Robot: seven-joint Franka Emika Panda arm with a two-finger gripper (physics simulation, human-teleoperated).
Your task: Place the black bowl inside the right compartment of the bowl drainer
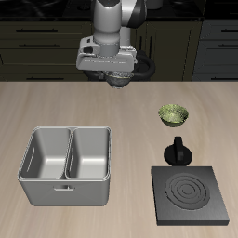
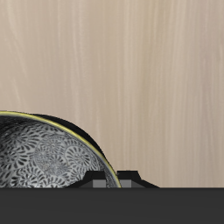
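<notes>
Stove plate (image 1: 191, 195) sits nearest the worktop's front edge: flat, black, ringed burner. Level with it, well apart, is the drainer (image 1: 67, 165), a pale grey bin with two deep wells side by side. Both wells look bare, so nothing has been delivered yet.

A small dark knobbed object (image 1: 177, 151) stands just behind the stove plate; I cannot tell what it is. Behind that is the green bowl (image 1: 173, 114), which is not my target.

Farthest back, the arm hangs above the worktop (image 1: 56, 107) with the bowl (image 2: 44, 157) up against the jaws. The wrist view shows its speckled inside and rim close in, with the wood well below it. One fingertip (image 2: 105, 179) touches the rim, so I judge the jaws are pinching the bowl's wall. The exterior view shows only a dark round shape under the wrist.

Progress, as I read it:
- The pick-up and lift are done.
- Left to do is the carry forward to the drainer, lowering into the right well (image 1: 90, 153), and release.
- The bowl is only a little narrower than the well, so clearance should be tight.

The worktop is light wood grain, matte and uncluttered. Dark cabinet fronts (image 1: 37, 42) with drawer handles run along the back of the room.
</notes>
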